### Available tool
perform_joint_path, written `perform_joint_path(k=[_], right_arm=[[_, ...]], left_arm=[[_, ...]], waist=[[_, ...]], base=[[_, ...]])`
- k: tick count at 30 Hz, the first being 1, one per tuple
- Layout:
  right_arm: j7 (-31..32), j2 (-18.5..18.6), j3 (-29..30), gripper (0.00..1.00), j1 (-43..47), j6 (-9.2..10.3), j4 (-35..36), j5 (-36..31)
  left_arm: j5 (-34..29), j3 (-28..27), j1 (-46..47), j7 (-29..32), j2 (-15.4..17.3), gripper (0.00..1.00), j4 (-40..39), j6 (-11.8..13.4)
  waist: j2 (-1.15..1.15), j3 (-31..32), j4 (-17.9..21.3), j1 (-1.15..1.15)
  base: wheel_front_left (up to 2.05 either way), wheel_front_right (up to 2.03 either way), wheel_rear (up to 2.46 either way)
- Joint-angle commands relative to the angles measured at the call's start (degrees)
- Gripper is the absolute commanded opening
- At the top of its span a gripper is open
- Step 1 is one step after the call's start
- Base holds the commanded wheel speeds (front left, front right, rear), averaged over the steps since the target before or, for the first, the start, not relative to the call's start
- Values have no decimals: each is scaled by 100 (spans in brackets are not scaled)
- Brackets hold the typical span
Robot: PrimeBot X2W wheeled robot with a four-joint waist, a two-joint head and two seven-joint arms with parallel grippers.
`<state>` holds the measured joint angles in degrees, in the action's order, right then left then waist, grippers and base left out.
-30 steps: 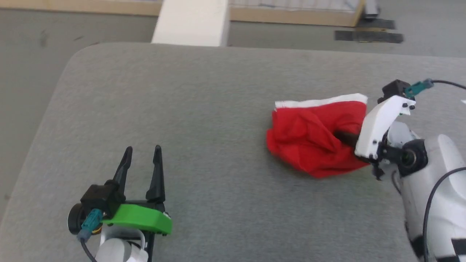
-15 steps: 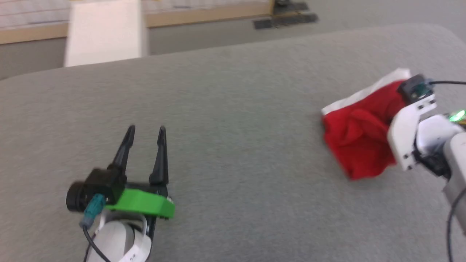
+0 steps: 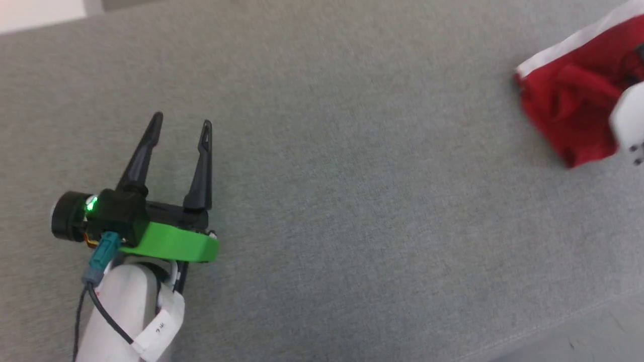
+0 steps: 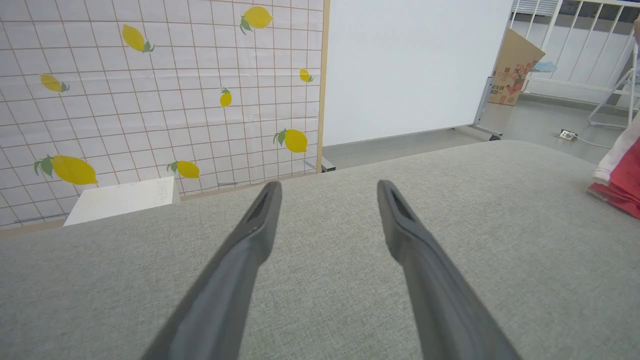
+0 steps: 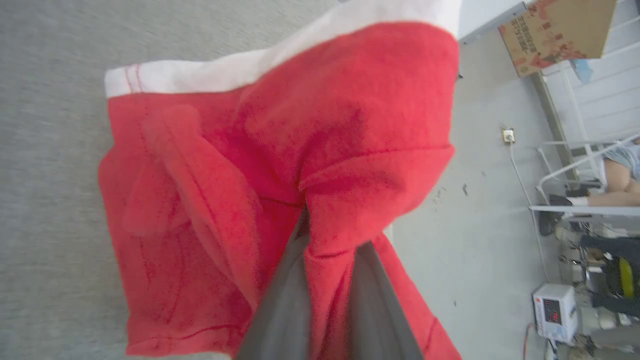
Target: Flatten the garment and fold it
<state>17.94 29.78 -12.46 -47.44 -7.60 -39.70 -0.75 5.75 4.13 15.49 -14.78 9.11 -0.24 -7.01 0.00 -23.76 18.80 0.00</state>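
The garment (image 3: 568, 110) is bright red, soft and light. It lies bunched in loose folds toward the right side of the table (image 3: 352, 211), with its white band (image 5: 240, 75) turned to the table's far side. Cloth like this has no stiffness: lifted by 1 pinch it will sag and drape, and a layer underneath may come up with it. It is not fragile, and its nap looks grippy rather than slippery. The best holds, I judge, are the 2 ends of the white band, where the hem is firmer and easy to find; pulled apart, they would spread it flat. The right gripper (image 5: 332, 235) is closed on a raised fold of red cloth near the middle of the heap, a hold that bunches the cloth rather than spreads it. The left gripper (image 3: 181, 120) hovers over the table's left side, well apart from the garment, its 2 fingers spread and empty.
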Motion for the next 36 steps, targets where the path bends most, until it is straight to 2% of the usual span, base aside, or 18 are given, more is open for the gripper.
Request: perform_joint_path(k=[1,8,9,10,11,15,21,30,36], right_arm=[[-132,-51,232,0,-189,11,-88,-188],[-487,-360,1193,0,-326,11,-502,-945],[-514,-393,1283,22,-317,11,-539,-1033],[-539,-419,1387,56,-300,11,-587,-1137],[-556,-429,1461,100,-282,11,-623,-1222],[-717,-490,1902,100,-160,11,-607,-1478],[-1424,-635,2347,100,267,11,-304,-1222],[-2062,-966,2173,100,1452,11,685,-335],[-2342,-1273,2044,100,2500,11,1787,315]], left_arm=[[-42,-12,107,-19,82,100,-31,-14],[-21,-8,121,-12,159,100,-36,13],[-12,-8,113,-13,156,100,-25,19],[8,-11,102,-14,146,100,-4,25],[22,-9,93,-14,137,100,20,30],[95,6,32,-18,24,100,128,64],[255,-17,-177,-20,-242,100,288,84],[467,-88,-643,-21,-520,100,589,96],[581,-67,-896,-21,-594,100,760,105]], waist=[[0,-574,292,0],[0,-653,67,0],[0,-631,38,0],[0,-595,0,0],[0,-556,-34,0],[0,-265,-212,0],[0,418,-557,0],[0,1472,-1156,0],[0,1947,-1556,0]], base=[[0,0,0],[0,0,0],[0,0,0],[0,0,0],[0,0,0],[0,0,0],[0,0,0],[0,0,0],[0,0,0]])
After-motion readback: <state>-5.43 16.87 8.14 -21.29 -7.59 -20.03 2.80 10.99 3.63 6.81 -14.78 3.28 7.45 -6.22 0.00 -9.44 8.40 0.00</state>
